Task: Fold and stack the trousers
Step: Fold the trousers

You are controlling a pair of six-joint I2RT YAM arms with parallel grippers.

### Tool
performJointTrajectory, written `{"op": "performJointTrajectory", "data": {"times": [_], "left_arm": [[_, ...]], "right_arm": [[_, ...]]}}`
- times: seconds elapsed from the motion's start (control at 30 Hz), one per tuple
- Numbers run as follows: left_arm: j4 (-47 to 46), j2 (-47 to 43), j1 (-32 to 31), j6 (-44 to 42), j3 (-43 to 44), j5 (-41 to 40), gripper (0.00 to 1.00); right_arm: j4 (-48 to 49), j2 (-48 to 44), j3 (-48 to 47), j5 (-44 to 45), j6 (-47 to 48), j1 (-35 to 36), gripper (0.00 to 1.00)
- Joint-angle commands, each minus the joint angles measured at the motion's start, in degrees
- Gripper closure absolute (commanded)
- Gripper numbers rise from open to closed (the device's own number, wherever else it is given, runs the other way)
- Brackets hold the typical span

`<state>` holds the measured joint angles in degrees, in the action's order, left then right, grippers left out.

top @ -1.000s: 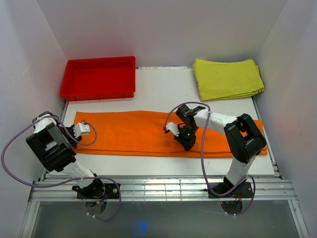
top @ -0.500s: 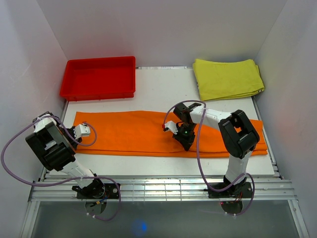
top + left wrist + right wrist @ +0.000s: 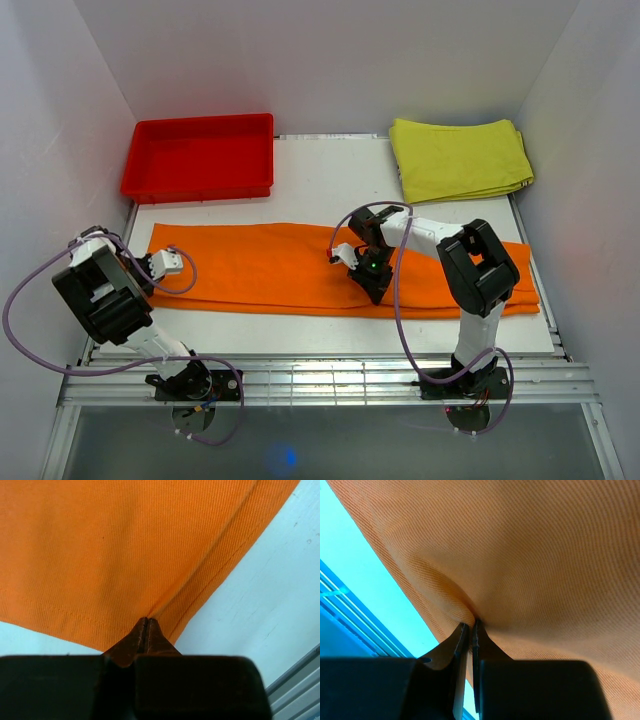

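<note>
The orange trousers lie flat in a long strip across the table, from left to right. My left gripper is at their left end, low on the table. In the left wrist view it is shut on the trousers near the hemmed corner, and the cloth puckers at the tips. My right gripper is over the middle of the strip, near its front edge. In the right wrist view it is shut on a pinched ridge of the trousers.
A red plastic tray stands at the back left. A folded yellow-green cloth lies at the back right. White table shows between them, and metal rails run along the near edge. White walls close in both sides.
My left gripper has gone from open to shut on the trousers' left end. The right arm has turned a little, still gripping the cloth.
</note>
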<state>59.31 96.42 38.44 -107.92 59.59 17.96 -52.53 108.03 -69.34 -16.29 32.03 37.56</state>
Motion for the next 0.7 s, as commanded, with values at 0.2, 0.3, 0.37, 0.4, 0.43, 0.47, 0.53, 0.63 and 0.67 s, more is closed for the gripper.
{"op": "performJointTrajectory", "data": {"times": [0.2, 0.3, 0.37, 0.4, 0.43, 0.47, 0.53, 0.63, 0.67], "left_arm": [[9.22, -1.59, 0.24, 4.29, 16.05, 5.68, 1.00], [12.75, -1.59, 0.32, 4.47, 18.01, 5.69, 1.00], [13.03, -2.29, 0.50, 3.25, 16.62, 4.46, 1.00], [13.11, -2.55, 0.59, 2.98, 15.74, 4.02, 1.00], [13.29, -2.99, 0.59, 2.28, 13.82, 2.89, 1.00], [13.55, -3.08, 0.59, 2.01, 12.93, 2.27, 1.00], [14.08, -3.26, 0.68, 1.49, 11.17, 0.86, 1.00], [12.07, -2.03, 0.85, 2.79, 7.65, -1.78, 1.00], [10.75, -0.55, 0.85, 4.28, 5.90, -3.35, 1.00]], "right_arm": [[6.30, 5.70, 2.37, 1.53, -1.80, 1.55, 0.92], [6.30, 5.79, 2.19, 1.79, -1.80, 1.55, 0.92], [6.22, 5.79, 1.84, 1.97, -1.80, 1.55, 0.92], [6.21, 5.79, 1.75, 2.14, -1.88, 1.55, 0.92], [6.13, 5.79, 1.67, 2.23, -1.97, 1.55, 0.92], [6.04, 5.79, 1.40, 2.32, -2.06, 1.55, 0.92], [5.86, 5.79, 1.31, 2.14, -2.15, 1.55, 0.92], [5.69, 5.70, 1.31, 2.14, -2.32, 1.55, 0.92], [5.60, 5.79, 1.31, 2.14, -2.32, 1.55, 0.92]]}}
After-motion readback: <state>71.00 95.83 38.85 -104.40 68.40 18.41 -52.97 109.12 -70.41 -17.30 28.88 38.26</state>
